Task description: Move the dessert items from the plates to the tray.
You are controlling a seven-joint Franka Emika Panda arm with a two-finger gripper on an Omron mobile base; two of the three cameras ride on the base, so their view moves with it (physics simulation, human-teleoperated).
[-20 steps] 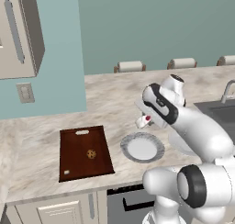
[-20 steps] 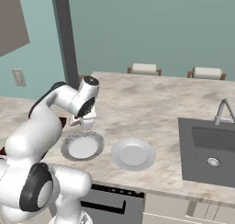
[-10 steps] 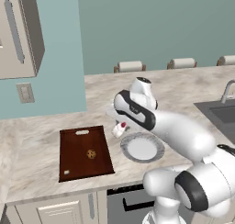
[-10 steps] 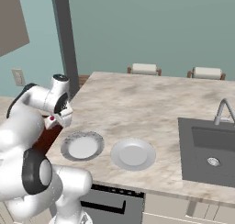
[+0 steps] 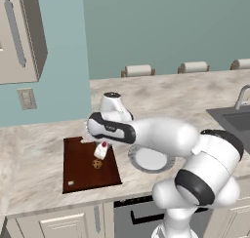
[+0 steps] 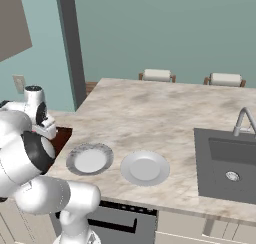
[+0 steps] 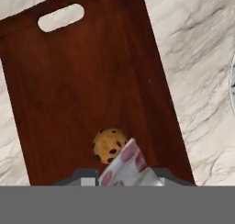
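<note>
The dark reddish-brown tray (image 5: 80,169) (image 7: 69,85) lies on the counter at the left, and the tan chocolate-chip cookie (image 5: 97,164) (image 7: 109,145) rests on it. My gripper (image 5: 101,151) hangs just above the tray's right part, shut on the white cake piece with red topping (image 5: 101,149) (image 7: 125,165), which hovers over the cookie's near side. Two grey-rimmed plates stand bare on the counter: one (image 6: 90,158) (image 5: 152,160) nearer the tray, the other (image 6: 145,167) to its right. In the right base view my own arm covers most of the tray (image 6: 61,138).
A sink with a faucet (image 6: 227,163) (image 5: 233,116) is set into the counter at the right. Chair backs (image 5: 138,70) stand behind the far edge. A wall cabinet (image 5: 19,32) and an outlet (image 5: 27,99) are at the left.
My arm has swung left from the plates to above the tray, carrying the cake piece with it. Cookie and plates have not moved.
</note>
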